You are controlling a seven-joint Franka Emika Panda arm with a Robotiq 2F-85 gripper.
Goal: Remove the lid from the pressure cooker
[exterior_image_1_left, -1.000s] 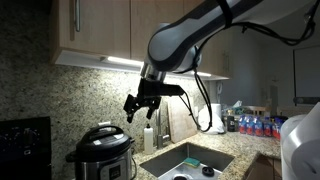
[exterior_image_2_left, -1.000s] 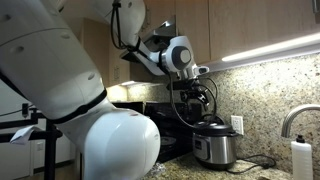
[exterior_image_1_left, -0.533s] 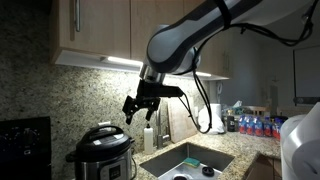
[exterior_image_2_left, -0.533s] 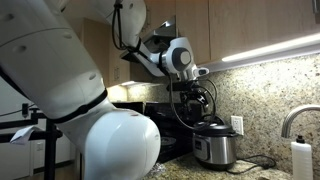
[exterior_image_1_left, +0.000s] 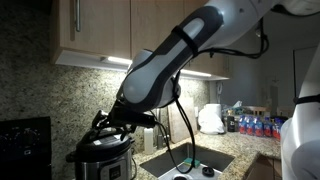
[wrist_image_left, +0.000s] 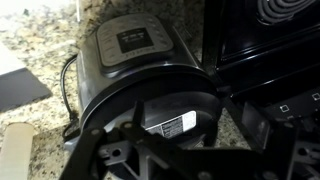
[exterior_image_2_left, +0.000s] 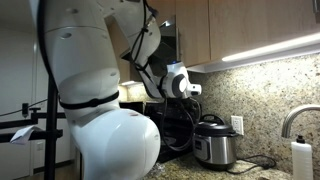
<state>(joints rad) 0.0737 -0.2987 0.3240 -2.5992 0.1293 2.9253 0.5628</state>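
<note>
The lid (wrist_image_left: 150, 100) sits closed on the pressure cooker (exterior_image_1_left: 100, 158), at the counter (wrist_image_left: 40, 45) edge beside the stove (wrist_image_left: 270, 50). The pincer (exterior_image_1_left: 110, 122) hangs just above it, spread wide and empty. This looks like the approach; the next move calls for lowering astride the central handle and closing.

The pressure cooker (exterior_image_1_left: 101, 159) has a brushed steel body with a dull sheen, black plastic trim and a grey front panel (wrist_image_left: 130, 40) with a small dark display. Its lid (wrist_image_left: 120, 100) is smooth black plastic, faintly shiny along the rim. The surface (wrist_image_left: 40, 35) is polished speckled granite, and the same stone covers the wall (exterior_image_1_left: 35, 95). The cabinets (exterior_image_1_left: 100, 25) are smooth light wood. The sink (exterior_image_1_left: 186, 157) looks like satin steel. The arm (exterior_image_1_left: 215, 30) wears glossy white shells, and the claw (exterior_image_1_left: 106, 121) is matt black. The stove (wrist_image_left: 265, 45) is glossy black.
</note>
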